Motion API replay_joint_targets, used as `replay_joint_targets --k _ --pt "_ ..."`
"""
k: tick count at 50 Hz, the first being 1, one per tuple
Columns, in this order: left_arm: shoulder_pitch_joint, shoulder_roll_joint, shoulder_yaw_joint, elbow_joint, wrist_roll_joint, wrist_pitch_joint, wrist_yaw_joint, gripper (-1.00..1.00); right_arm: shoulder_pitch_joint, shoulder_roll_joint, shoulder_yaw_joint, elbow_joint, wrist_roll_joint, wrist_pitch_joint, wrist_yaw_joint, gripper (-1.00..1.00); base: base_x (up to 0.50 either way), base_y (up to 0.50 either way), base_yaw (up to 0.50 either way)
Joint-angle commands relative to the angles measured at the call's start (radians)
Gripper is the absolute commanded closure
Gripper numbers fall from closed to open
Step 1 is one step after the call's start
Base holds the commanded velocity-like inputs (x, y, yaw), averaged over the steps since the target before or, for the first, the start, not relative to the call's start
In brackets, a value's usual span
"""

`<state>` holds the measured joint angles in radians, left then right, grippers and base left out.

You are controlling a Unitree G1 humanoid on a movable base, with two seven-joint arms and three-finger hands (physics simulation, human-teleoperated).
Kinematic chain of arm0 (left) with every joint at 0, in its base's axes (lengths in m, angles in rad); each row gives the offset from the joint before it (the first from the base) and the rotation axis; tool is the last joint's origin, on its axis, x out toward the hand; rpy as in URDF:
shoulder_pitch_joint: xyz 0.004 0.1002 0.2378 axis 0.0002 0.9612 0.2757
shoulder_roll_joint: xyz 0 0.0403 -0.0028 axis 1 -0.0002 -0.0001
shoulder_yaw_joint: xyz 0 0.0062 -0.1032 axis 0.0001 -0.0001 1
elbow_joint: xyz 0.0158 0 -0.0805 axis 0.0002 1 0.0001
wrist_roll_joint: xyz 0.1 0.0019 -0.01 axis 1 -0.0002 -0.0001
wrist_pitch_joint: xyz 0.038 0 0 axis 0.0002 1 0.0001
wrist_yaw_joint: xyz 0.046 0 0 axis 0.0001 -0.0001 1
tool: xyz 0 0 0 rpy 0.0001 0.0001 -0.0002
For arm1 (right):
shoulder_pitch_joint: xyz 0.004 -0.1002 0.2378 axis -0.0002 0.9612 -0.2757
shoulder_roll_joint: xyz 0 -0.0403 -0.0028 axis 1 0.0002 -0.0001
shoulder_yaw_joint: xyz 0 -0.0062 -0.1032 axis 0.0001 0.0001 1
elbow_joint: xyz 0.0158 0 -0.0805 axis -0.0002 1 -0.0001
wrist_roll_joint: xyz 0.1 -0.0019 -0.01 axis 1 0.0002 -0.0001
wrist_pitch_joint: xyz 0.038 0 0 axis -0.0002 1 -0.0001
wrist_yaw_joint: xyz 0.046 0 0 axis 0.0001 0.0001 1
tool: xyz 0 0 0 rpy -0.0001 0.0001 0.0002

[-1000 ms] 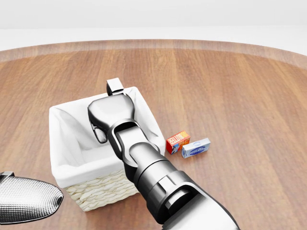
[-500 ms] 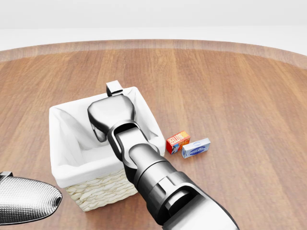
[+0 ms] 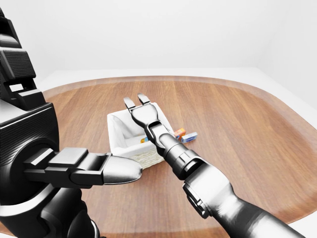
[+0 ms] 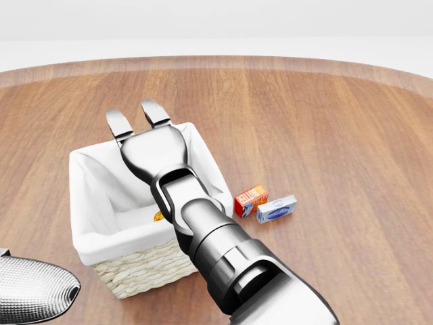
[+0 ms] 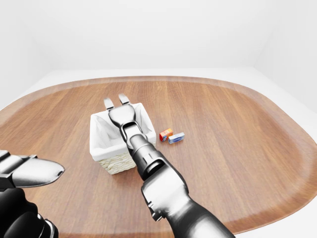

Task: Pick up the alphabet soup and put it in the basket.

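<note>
The white-lined wicker basket (image 4: 86,196) stands on the wooden table at the left middle of the head view. My right hand (image 4: 135,115) hangs over the basket's top rim, fingers (image 4: 153,111) spread open and empty. A small orange patch, which looks like the alphabet soup can (image 4: 157,216), lies on the basket floor beside my right wrist; it also shows in the left-eye view (image 3: 143,140). Most of it is hidden by the arm. My left arm (image 4: 34,291) pokes in at the bottom left, apart from the basket, a fingertip showing.
A red-orange box (image 4: 250,200) and a blue-and-white box (image 4: 276,209) lie side by side on the table just right of the basket. The round wooden table's rim (image 4: 270,62) curves across the top of the head view.
My right hand's fingers have opened and stretched out past the basket's top rim. The orange can now shows on the basket floor. My left arm has slid a little down and left.
</note>
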<state>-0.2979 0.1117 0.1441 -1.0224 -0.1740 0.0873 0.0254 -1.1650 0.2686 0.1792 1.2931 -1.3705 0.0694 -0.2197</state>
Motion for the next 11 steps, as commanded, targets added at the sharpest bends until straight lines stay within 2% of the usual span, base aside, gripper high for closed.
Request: replay_joint_targets --k 1,6,11 --pt "0.007 0.001 -0.003 0.002 -0.009 0.0 -0.001 -1.0 -0.004 -0.007 0.002 -0.004 0.002 -0.003 0.015 -1.0 0.0 0.0 0.0" --pt "0.005 0.001 -0.005 -0.002 -0.009 0.0 0.0 -1.0 -0.013 -0.002 -0.004 -0.031 0.021 -0.002 0.042 -1.0 0.0 0.0 0.0" --pt "0.0 -0.001 0.001 -0.013 -0.022 0.0 -0.001 -1.0 -0.046 -0.003 -0.002 -0.073 0.037 -0.002 0.115 -1.0 0.0 0.0 0.0"
